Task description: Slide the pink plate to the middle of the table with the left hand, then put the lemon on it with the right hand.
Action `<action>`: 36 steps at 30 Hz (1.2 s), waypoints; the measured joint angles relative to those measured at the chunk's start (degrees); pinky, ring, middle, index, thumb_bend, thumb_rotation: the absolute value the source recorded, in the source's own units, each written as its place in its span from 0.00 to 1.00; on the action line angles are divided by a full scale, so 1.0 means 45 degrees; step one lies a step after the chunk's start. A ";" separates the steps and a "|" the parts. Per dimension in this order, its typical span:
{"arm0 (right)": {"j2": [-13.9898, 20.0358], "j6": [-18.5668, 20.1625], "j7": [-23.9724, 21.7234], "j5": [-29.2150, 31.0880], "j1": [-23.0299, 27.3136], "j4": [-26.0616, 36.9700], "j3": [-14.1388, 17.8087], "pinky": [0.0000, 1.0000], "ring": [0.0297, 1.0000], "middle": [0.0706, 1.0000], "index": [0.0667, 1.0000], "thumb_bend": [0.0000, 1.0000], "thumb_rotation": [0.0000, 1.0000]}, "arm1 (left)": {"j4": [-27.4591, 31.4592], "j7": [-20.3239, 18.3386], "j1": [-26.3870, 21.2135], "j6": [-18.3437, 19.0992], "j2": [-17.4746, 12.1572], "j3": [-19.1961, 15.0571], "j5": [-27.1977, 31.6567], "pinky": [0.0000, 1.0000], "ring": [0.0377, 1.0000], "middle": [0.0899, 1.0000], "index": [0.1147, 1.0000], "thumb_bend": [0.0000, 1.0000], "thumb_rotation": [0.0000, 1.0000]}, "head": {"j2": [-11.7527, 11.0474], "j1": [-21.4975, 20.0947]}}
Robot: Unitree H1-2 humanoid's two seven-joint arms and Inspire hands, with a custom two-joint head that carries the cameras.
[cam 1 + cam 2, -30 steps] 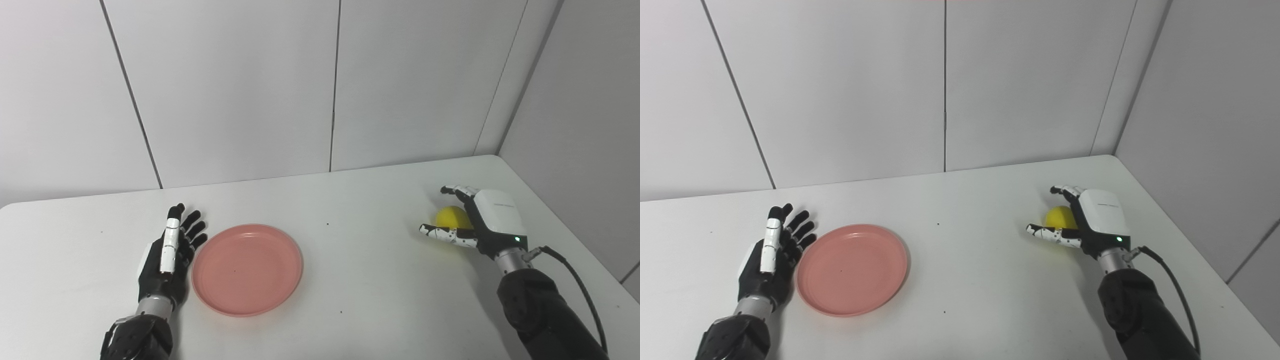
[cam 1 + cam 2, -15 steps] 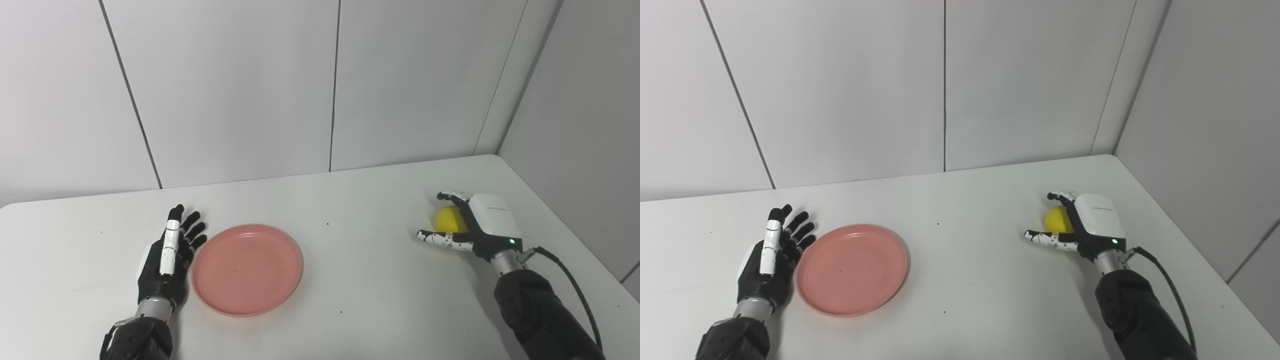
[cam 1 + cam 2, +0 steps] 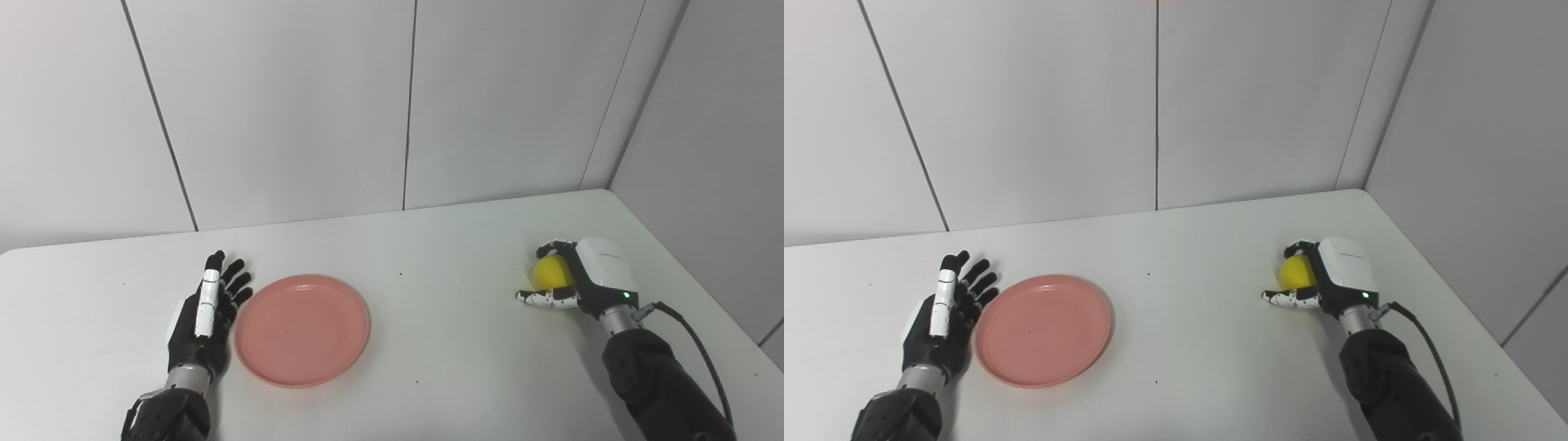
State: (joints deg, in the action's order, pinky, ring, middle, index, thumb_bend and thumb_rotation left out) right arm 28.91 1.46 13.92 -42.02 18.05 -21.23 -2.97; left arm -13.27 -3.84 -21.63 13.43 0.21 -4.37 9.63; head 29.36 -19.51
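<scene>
The pink plate (image 3: 303, 331) lies flat on the white table, left of the middle, with nothing on it. My left hand (image 3: 205, 312) rests open beside the plate's left rim, fingers straight and pointing away from me; whether it touches the rim I cannot tell. The yellow lemon (image 3: 551, 272) sits on the table at the far right. My right hand (image 3: 597, 275) is wrapped around it, fingers curled over its top and far side, thumb stretched along the table beneath it.
The white table (image 3: 441, 294) runs to a wall at the back and another wall on the right, close behind my right hand. A black cable (image 3: 698, 331) trails from the right wrist.
The right hand's fingers have curled down around the lemon and the thumb has drawn in under it. The plate and the left hand have not moved.
</scene>
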 measured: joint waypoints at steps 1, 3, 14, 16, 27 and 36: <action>0.0001 -0.0007 0.0086 0.0051 0.0100 -0.0123 -0.0055 0.20 0.23 0.28 0.44 0.52 0.16 | -0.0011 0.0000 0.0000 0.0002 0.0000 0.0001 0.0000 0.93 0.90 0.92 1.00 0.73 0.88 | 0.0019 0.0000; 0.0022 -0.0033 0.0245 0.0168 0.0241 -0.0430 -0.0109 0.21 0.24 0.28 0.44 0.52 0.16 | -0.0019 -0.0001 0.0004 0.0003 0.0000 0.0004 0.0000 0.94 0.90 0.91 1.00 0.73 0.88 | 0.0020 0.0000; 0.0101 -0.0056 0.0366 0.0677 0.0225 -0.0481 -0.0252 0.20 0.23 0.28 0.44 0.51 0.16 | -0.0015 -0.0007 0.0010 0.0003 0.0003 -0.0008 0.0016 0.89 0.90 0.92 1.00 0.73 0.86 | 0.0020 -0.0019; 0.0111 -0.0055 0.0367 0.0690 0.0224 -0.0479 -0.0263 0.20 0.23 0.28 0.44 0.51 0.16 | -0.0012 -0.0007 0.0013 0.0003 0.0006 -0.0010 0.0016 0.89 0.90 0.92 1.00 0.74 0.86 | 0.0020 -0.0020; 0.0269 0.0156 -0.0249 0.0680 0.0010 0.0336 -0.0296 0.20 0.23 0.29 0.45 0.51 0.15 | 0.0053 -0.0005 0.0037 0.0003 0.0095 -0.0028 0.0022 0.89 0.89 0.91 1.00 0.73 0.85 | 0.0020 0.0409; 0.0333 0.0174 -0.0489 0.0420 -0.0275 0.1491 -0.0332 0.16 0.19 0.24 0.44 0.52 0.15 | 0.0098 0.0094 0.0077 -0.0004 0.0209 0.0029 0.0000 0.91 0.90 0.91 1.00 0.71 0.86 | -0.0058 0.0898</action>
State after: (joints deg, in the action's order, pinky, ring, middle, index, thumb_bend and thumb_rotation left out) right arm 30.41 2.24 11.72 -40.13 16.81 -14.52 -4.46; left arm -12.83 -3.42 -21.28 13.41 1.15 -4.24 9.63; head 29.09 -15.47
